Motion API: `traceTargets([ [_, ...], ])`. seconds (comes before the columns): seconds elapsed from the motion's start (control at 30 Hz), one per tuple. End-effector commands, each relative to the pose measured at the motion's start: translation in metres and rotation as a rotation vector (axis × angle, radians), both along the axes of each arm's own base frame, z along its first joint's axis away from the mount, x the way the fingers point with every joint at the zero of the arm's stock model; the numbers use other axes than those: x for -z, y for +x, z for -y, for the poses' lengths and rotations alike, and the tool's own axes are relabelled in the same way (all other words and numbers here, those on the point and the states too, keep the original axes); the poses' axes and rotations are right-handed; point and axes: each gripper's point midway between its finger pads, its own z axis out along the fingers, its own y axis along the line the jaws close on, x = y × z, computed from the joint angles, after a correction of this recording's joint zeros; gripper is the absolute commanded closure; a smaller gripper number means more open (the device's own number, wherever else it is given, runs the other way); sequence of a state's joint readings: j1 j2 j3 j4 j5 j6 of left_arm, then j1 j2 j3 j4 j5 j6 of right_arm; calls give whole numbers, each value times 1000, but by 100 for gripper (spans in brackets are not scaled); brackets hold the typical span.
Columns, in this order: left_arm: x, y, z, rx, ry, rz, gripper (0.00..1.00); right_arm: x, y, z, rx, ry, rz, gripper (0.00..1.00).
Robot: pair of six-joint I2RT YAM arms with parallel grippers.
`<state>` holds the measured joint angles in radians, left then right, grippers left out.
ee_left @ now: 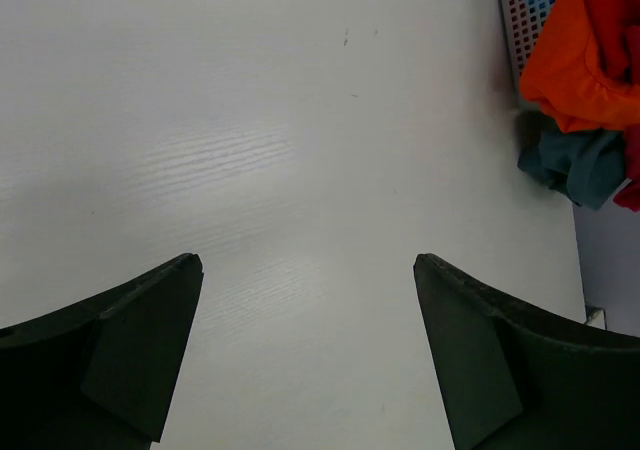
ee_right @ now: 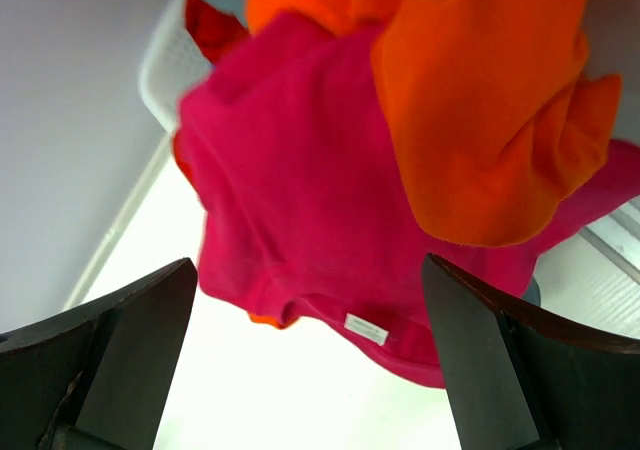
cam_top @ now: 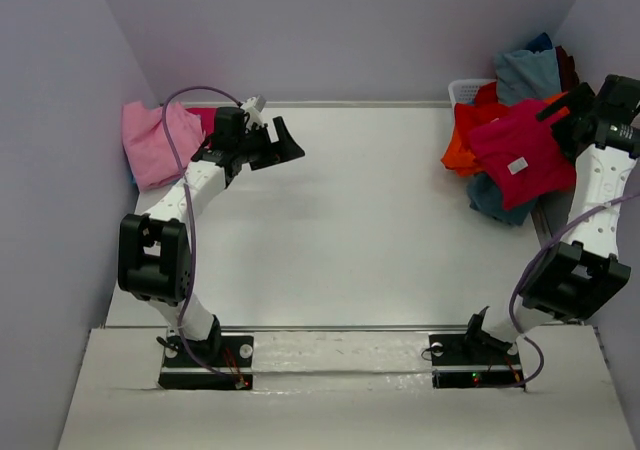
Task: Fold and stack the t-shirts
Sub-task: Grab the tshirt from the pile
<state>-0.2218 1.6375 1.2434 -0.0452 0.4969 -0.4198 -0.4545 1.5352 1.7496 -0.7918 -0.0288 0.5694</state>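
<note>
I see a crimson-magenta cotton tee (cam_top: 525, 148) crumpled over an orange tee (cam_top: 461, 145), far right; a light pink tee (cam_top: 155, 142) lies far left.

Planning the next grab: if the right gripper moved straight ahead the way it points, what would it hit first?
Probably the crimson-magenta t-shirt, which fills the view straight ahead of the open right gripper. The orange t-shirt lies off to one side. How far off is unclear.

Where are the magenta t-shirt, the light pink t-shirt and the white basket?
magenta t-shirt (cam_top: 530, 150): top external view, middle of its cloth.
light pink t-shirt (cam_top: 155, 142): top external view, middle of its cloth.
white basket (cam_top: 462, 92): top external view, its bare left wall.
</note>
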Motion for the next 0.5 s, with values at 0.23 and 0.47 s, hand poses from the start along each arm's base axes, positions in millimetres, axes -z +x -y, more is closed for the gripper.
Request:
traceTargets([
  [0.23, -28, 4, 3, 10, -9, 72, 1, 75, 25, -51, -246, 101, -125, 0],
  [0.47, -24, 3, 1, 8, 4, 69, 1, 75, 44, -58, -292, 109, -136, 1],
])
